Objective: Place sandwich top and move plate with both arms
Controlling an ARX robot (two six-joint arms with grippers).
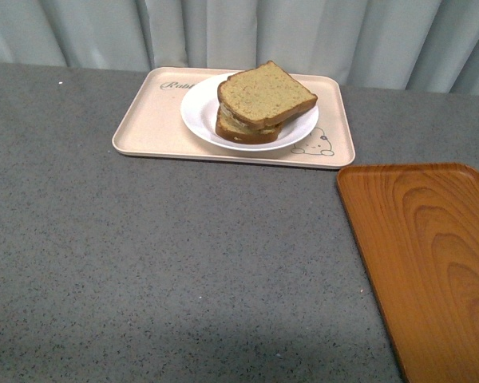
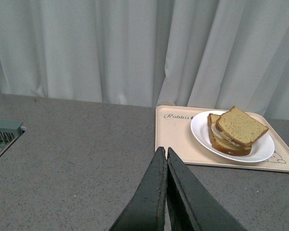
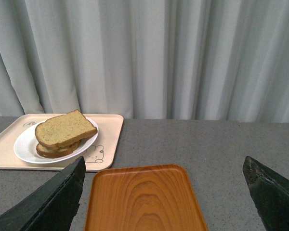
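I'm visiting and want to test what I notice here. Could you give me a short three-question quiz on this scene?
1. True or false: the sandwich top already lies on the stack.
2. The plate sits on: A) the orange tray B) the beige tray C) the bare table
3. Which gripper is open?

Key:
1. True.
2. B.
3. The right gripper; the left gripper is shut.

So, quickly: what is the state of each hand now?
Left hand: closed, holding nothing.
Right hand: open, empty.
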